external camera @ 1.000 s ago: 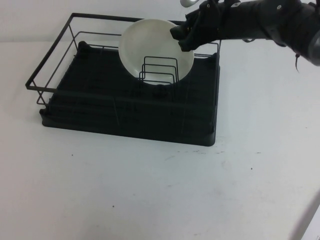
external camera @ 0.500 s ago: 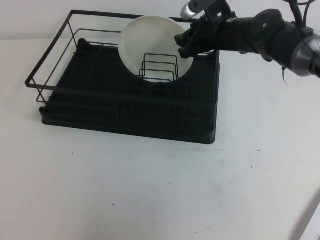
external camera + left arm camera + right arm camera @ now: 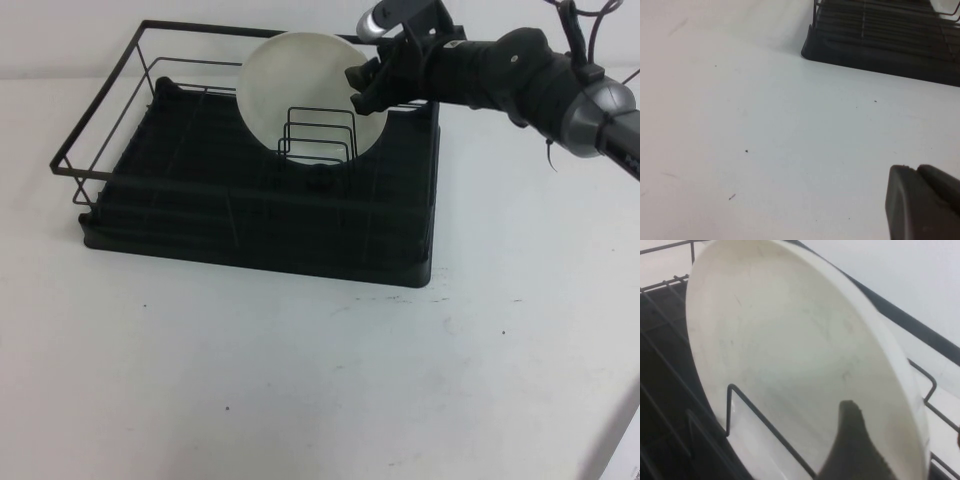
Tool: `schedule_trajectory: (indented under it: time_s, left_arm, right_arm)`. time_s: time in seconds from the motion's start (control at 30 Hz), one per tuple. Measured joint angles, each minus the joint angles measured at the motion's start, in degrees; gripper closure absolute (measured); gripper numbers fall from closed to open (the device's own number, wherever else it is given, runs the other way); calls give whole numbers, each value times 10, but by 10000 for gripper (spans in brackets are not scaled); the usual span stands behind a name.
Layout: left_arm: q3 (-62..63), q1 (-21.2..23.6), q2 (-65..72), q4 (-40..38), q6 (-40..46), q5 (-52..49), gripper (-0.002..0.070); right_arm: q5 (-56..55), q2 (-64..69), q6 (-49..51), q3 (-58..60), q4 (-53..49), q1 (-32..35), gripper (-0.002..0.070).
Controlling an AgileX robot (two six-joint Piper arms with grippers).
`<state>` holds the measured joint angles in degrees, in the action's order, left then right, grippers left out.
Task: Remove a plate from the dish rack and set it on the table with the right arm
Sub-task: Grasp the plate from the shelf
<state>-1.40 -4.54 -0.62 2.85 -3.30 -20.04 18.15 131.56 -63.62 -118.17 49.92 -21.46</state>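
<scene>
The plate [image 3: 300, 95] stands on edge in the dish rack [image 3: 260, 215], leaning against the rack's far rail behind the upright wire dividers [image 3: 318, 140]. The right gripper [image 3: 368, 88] is at the plate's right rim, jaws spread apart and not closed on it; one dark finger [image 3: 852, 450] lies in front of the plate's face near its edge (the other is out of sight). The right arm [image 3: 520, 75] reaches over the rack's far right corner. The table [image 3: 300, 390] lies broad and bare on the rack's near side. The left gripper [image 3: 922, 202] hovers above the table well away from the rack; whether it is apart or together, I cannot tell.
</scene>
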Motion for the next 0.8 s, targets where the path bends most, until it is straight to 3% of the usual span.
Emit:
schedule_trajectory:
  time_s: [0.8]
  left_arm:
    - [0,0,0,0,0,0,680]
  right_arm:
    - [-28,26,-1,-11,6,0,286]
